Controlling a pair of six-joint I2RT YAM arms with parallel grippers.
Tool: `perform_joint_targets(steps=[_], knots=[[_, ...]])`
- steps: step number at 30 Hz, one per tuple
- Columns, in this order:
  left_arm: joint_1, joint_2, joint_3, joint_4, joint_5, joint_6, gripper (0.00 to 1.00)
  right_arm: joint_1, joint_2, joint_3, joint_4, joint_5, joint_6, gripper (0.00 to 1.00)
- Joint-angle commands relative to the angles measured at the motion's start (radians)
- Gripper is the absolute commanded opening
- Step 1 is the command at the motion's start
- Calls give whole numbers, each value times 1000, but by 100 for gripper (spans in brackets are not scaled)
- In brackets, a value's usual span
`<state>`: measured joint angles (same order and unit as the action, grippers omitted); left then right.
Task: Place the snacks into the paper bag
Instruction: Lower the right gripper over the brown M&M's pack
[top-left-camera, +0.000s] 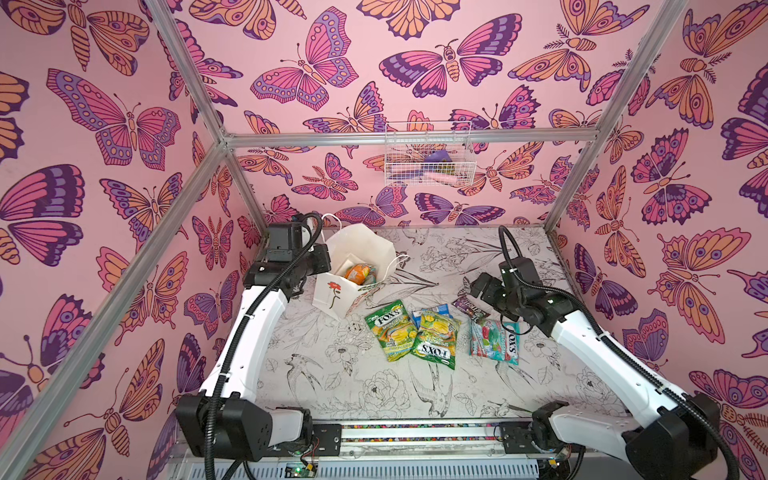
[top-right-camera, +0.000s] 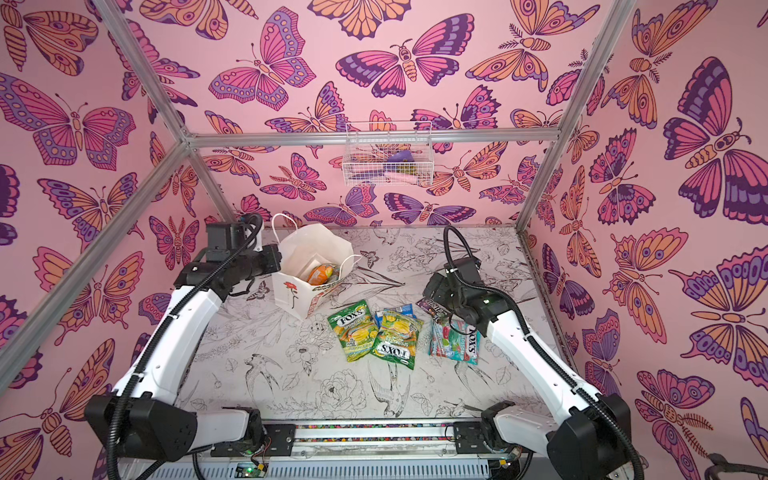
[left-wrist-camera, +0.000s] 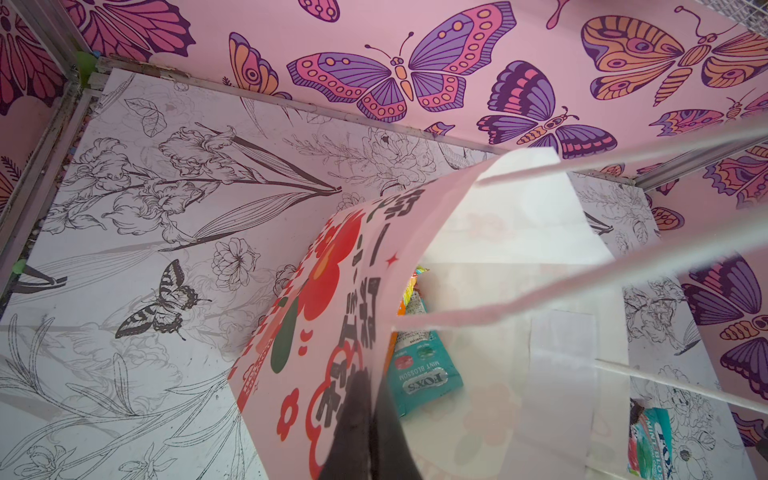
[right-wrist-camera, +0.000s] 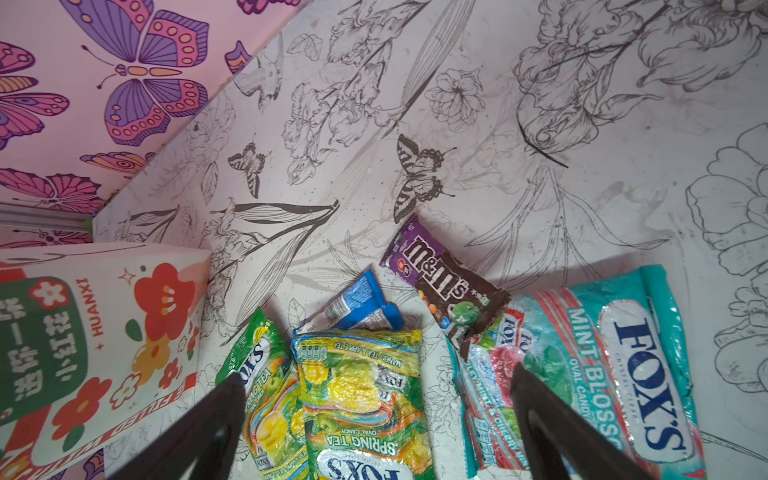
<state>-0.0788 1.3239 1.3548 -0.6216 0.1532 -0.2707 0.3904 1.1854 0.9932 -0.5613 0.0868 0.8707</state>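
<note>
Pinching the paper bag (left-wrist-camera: 316, 311) rim, the left gripper (left-wrist-camera: 368, 378) is clamped there so the mouth gapes. The right gripper (right-wrist-camera: 374, 374) hangs wide apart above the snacks (top-left-camera: 434, 338), seemingly ready to pick

Seven snacks (top-left-camera: 390, 330), one paper bag (top-left-camera: 323, 300)

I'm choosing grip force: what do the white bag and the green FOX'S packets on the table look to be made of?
The paper bag looks like matte white paper: stiff, creased walls that stand up without support, no shine. The green FOX'S packets look like thin glossy plastic film: crinkled, with bright glare patches, probably slippery.
</note>
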Motion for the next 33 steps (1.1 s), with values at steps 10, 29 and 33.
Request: perform_joint_targets(steps=[10, 29, 33], knots=[[6, -25, -10, 29, 1, 0, 0, -73, 49, -106, 85, -90, 49, 93], [8, -25, -11, 29, -1, 2, 0, -143, 196, -120, 113, -187, 27, 92], [9, -25, -9, 30, -1, 2, 0, -150, 217, -122, 120, -197, 23, 92]])
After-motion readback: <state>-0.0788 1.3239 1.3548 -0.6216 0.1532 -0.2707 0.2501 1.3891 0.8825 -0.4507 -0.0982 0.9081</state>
